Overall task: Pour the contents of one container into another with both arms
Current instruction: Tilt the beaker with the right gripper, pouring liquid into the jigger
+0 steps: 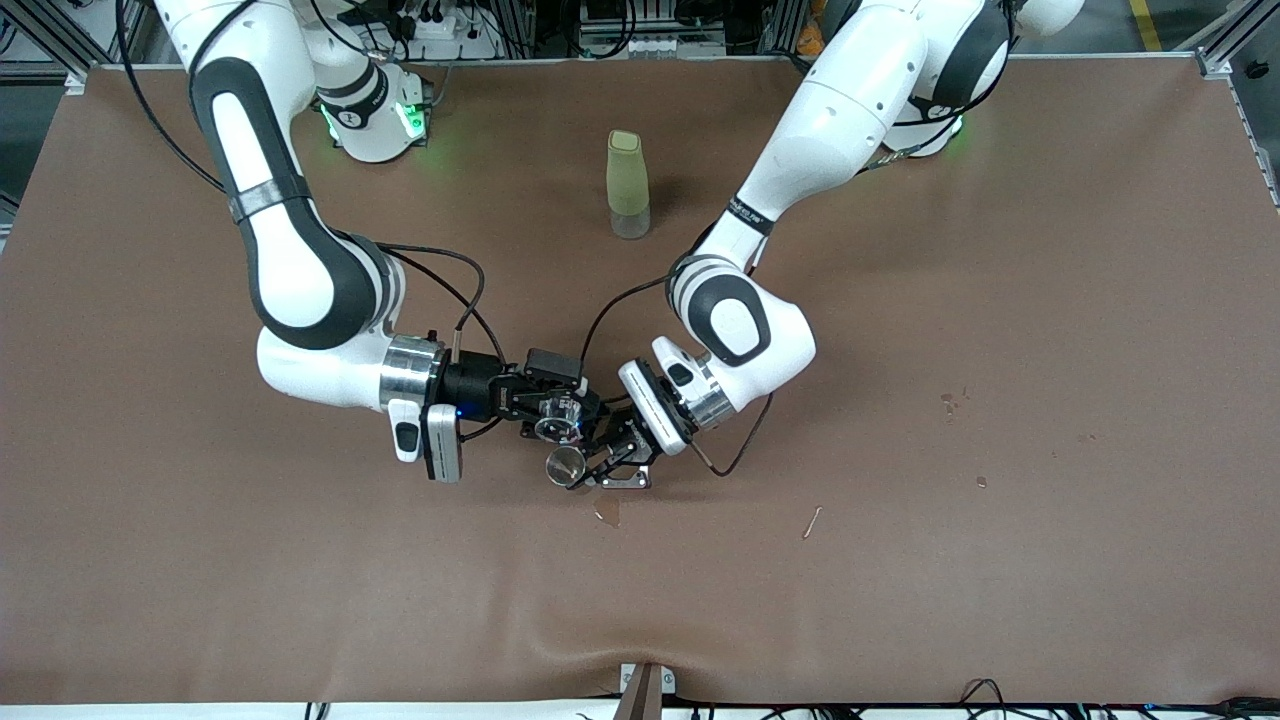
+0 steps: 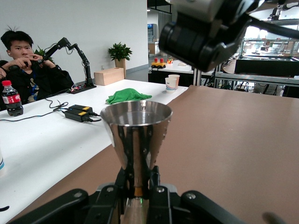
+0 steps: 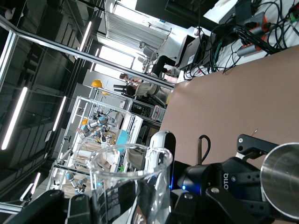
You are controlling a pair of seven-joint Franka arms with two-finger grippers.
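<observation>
My left gripper [image 1: 588, 470] is shut on the narrow waist of a shiny metal jigger [image 1: 565, 465], held upright well above the brown table, mouth up. From the left wrist view the jigger [image 2: 136, 135] rises from the gripper [image 2: 138, 189], and its bowl looks empty. My right gripper [image 1: 556, 418] is shut on a clear glass measuring beaker [image 1: 553, 425], close beside and slightly over the jigger. In the right wrist view the beaker [image 3: 131, 182] fills the gripper [image 3: 126, 207], its rim near the jigger [image 3: 282, 179]. I see no liquid in the beaker.
A tall olive-green tumbler [image 1: 627, 185] stands on the table farther from the front camera, between the two arms. A small wet stain [image 1: 607, 515] lies just in front of the jigger. A thin stick [image 1: 812, 521] and crumbs [image 1: 948, 403] lie toward the left arm's end.
</observation>
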